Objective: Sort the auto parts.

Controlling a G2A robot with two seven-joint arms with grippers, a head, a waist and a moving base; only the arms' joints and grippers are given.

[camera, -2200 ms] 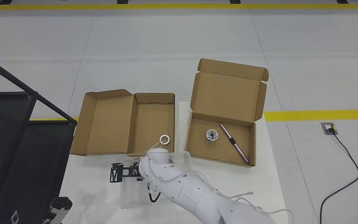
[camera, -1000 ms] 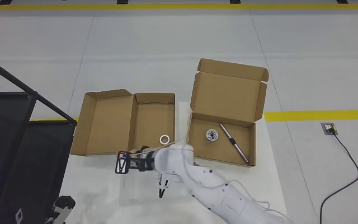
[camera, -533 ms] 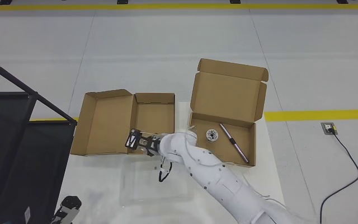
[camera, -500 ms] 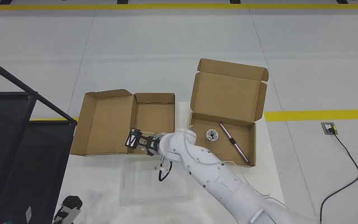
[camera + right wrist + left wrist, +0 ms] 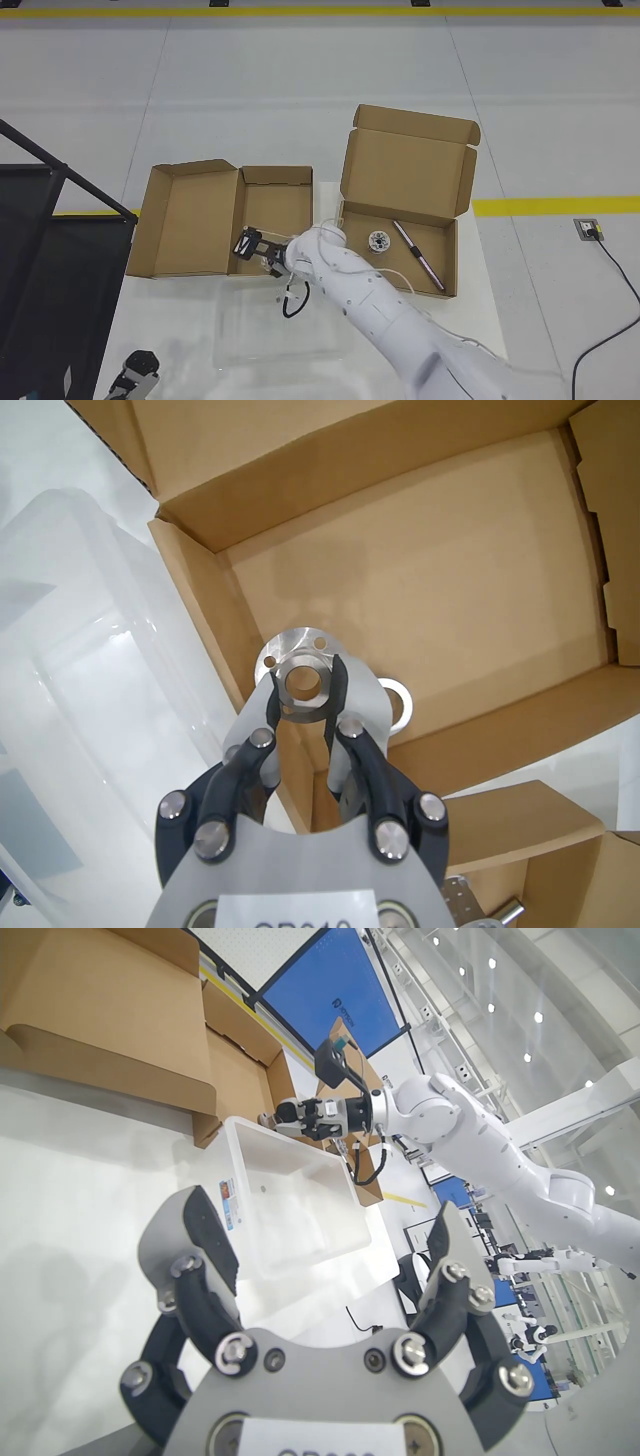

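The right arm stretches leftward across the table, its right gripper [image 5: 305, 687] clenched on a metal flange [image 5: 290, 647] over the near right part of the left cardboard box [image 5: 275, 200], near a ring [image 5: 402, 705] lying inside. The left gripper [image 5: 320, 1208] sits low with jaws spread, facing the clear bin [image 5: 295, 1208].

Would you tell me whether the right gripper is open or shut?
Shut: the right gripper clamps a round metal flange by its hub, over the cardboard box.

Flange [image 5: 303, 685] in tool [image 5: 305, 692] — above box [image 5: 450, 565]
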